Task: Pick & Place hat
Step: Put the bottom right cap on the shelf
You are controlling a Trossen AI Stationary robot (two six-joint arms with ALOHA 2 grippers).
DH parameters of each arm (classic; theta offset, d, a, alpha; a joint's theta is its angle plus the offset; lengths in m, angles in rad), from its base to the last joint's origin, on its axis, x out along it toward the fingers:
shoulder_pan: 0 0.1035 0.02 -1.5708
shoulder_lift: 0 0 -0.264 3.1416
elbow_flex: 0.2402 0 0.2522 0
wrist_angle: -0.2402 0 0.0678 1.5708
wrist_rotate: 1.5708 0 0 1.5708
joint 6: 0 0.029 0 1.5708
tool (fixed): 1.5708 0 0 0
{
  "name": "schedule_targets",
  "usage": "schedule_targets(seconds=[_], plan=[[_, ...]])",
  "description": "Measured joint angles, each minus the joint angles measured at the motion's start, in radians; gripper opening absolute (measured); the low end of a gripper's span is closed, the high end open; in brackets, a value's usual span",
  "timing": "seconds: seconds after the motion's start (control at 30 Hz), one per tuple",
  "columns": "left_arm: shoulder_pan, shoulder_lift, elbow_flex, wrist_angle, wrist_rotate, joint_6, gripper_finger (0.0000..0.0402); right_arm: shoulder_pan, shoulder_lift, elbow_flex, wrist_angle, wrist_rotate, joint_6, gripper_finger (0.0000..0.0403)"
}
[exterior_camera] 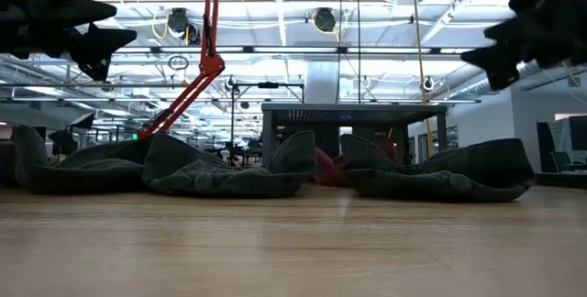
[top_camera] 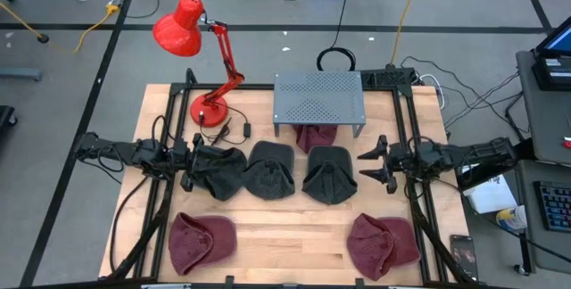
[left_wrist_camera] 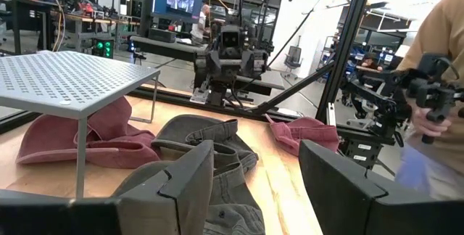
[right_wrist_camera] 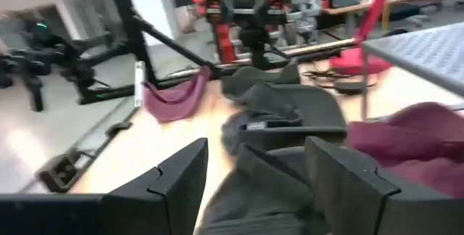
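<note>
**Both arms hovering, hats all on the table**

Three dark grey hats sit in a row mid-table: left one (top_camera: 217, 171), middle one (top_camera: 270, 169), right one (top_camera: 330, 175). Maroon hats lie at the front left (top_camera: 202, 238), the front right (top_camera: 382, 243) and under the perforated metal shelf (top_camera: 318, 98). The left gripper (top_camera: 191, 166) hangs over the left grey hat, fingers spread, holding nothing. The right gripper (top_camera: 373, 164) is just beside the right grey hat, also spread and empty. The red desk lamp (top_camera: 198, 57) stands at the back.

High view: overhead, straight down on the table (top_camera: 294, 244).
Low view: tabletop level, facing across.
Wrist views: close, facing each other over the grey hats (left_wrist_camera: 210, 137).
</note>
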Motion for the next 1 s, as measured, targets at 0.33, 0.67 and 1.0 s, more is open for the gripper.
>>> schedule_targets(seconds=[0.33,0.67,1.0], plan=[[0.0,0.0,0.0,0.0,0.0,0.0,0.0207,0.0,0.409,0.503,-0.499,0.114,0.02,0.0224],[0.0,0.0,0.0,0.0,0.0,0.0,0.0207,0.0,0.919,1.054,-1.137,0.073,0.241,0.0224],[0.0,0.0,0.0,0.0,0.0,0.0,0.0207,0.0,1.202,1.364,-1.398,-0.227,0.386,0.0224]])
